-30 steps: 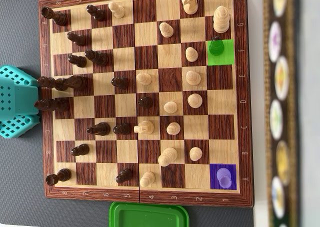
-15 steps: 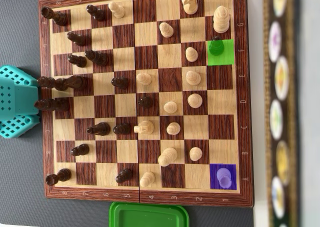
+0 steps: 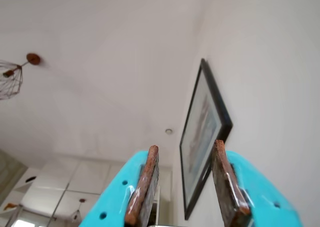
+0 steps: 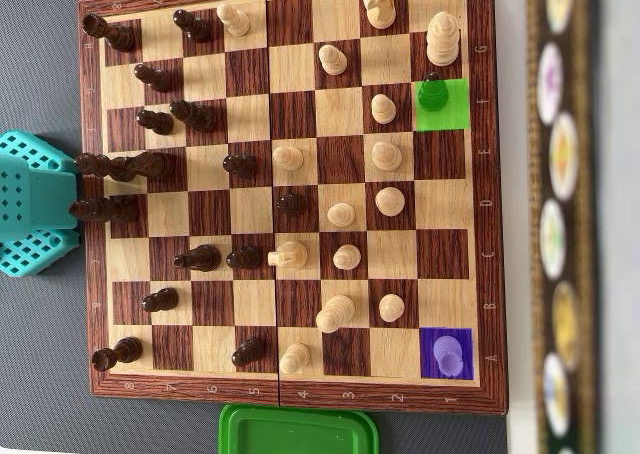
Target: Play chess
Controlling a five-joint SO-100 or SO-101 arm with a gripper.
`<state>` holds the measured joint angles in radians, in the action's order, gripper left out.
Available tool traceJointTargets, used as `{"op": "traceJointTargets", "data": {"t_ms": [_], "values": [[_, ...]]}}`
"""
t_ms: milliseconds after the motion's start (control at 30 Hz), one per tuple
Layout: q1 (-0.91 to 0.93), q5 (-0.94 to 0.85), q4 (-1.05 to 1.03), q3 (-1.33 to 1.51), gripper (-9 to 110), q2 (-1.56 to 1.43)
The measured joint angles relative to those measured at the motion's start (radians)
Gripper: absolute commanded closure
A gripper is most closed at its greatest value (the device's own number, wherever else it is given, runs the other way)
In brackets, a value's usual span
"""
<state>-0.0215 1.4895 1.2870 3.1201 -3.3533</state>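
Note:
In the overhead view a wooden chessboard (image 4: 92, 274) fills the middle, with several dark pieces on its left half and several light pieces on its right half. A square tinted green (image 4: 452, 109) holds a dark pawn (image 4: 432, 93) near the right edge. A square tinted purple (image 4: 447, 354) holds a light piece at the lower right. The turquoise arm (image 4: 35, 202) rests off the board's left edge. In the wrist view my gripper (image 3: 184, 152) points up at the ceiling, its brown pads (image 3: 142, 184) apart and nothing between them.
A green plastic lid (image 4: 297, 430) lies just below the board's bottom edge. A patterned strip (image 4: 560, 214) runs along the right side. The wrist view shows a framed picture (image 3: 202, 132) on a white wall and a ceiling lamp (image 3: 12, 77).

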Motion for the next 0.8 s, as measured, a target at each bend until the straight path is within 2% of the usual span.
{"op": "traceJointTargets", "data": {"t_ms": [400, 800], "values": [[0.0, 0.0, -0.604, -0.236, 86, 0.0], [-0.012, 0.0, -1.267, -0.337, 85, 0.005]]}}
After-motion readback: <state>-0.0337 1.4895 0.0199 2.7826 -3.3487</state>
